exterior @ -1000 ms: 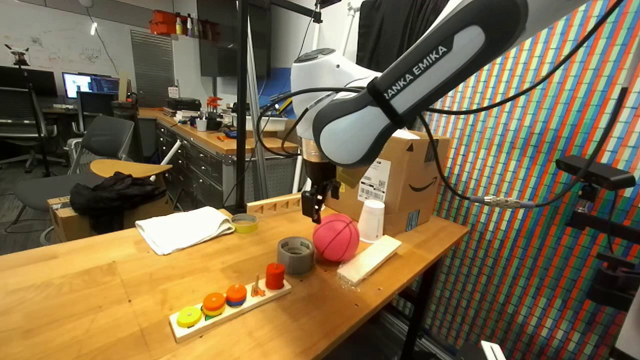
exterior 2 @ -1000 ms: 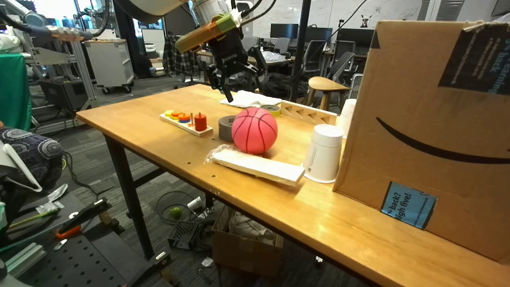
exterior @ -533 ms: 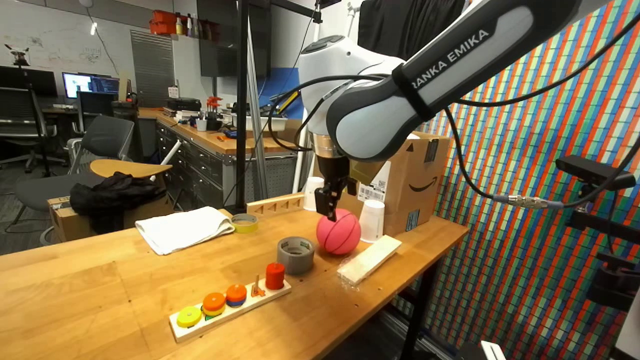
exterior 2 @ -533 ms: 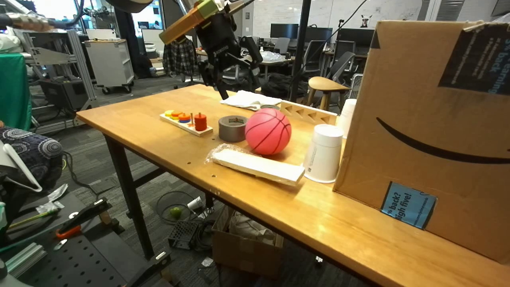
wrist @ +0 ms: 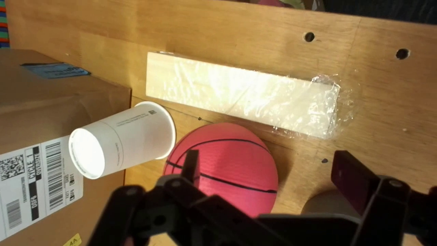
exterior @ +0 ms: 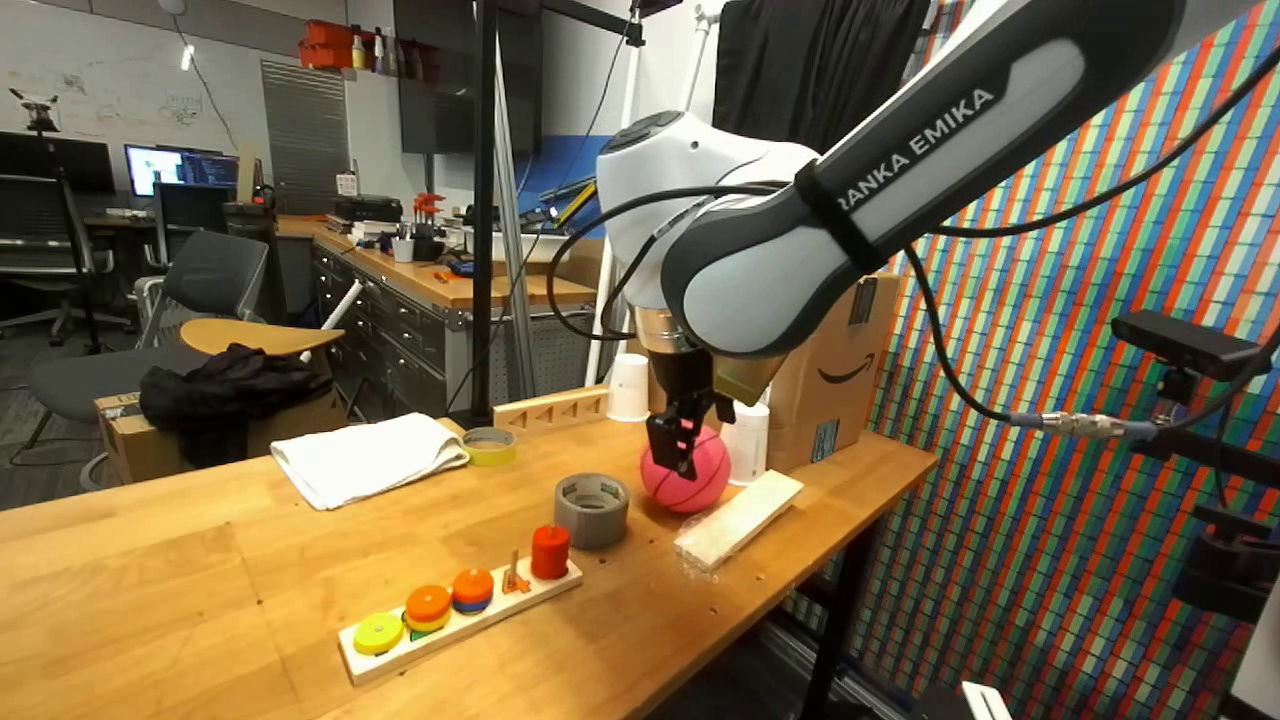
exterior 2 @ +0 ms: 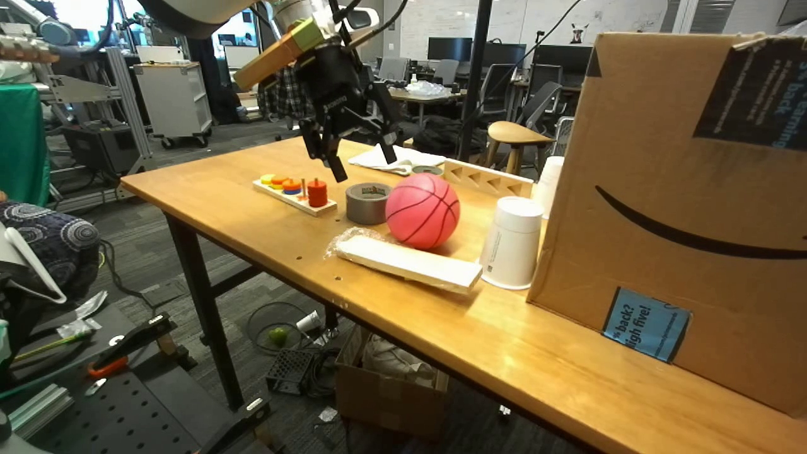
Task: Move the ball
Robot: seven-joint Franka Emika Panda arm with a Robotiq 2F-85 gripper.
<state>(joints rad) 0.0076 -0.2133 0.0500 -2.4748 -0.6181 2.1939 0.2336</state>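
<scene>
The pink-red ball (exterior: 708, 485) with black seam lines rests on the wooden table, between the grey tape roll and a white cup. It also shows in an exterior view (exterior 2: 423, 211) and in the wrist view (wrist: 232, 153). My gripper (exterior 2: 364, 165) is open and empty, above the table and tilted. It hangs higher than the ball, over the tape roll side, and in an exterior view (exterior: 702, 440) it covers part of the ball. In the wrist view, my gripper (wrist: 268, 164) has one finger over the ball and one over the tape roll.
The grey tape roll (exterior 2: 367, 205) stands beside the ball. A wrapped wooden plank (exterior 2: 410, 263) lies near the ball, by the table edge. An upturned white cup (exterior 2: 512, 243) stands before the cardboard box (exterior 2: 681, 208). A peg toy (exterior: 465, 620) and white cloth (exterior: 370, 460) are also on the table.
The ball has rolled a little away from the tape roll. My open gripper has moved sideways, toward the plank side, and has come lower in the last half second.
</scene>
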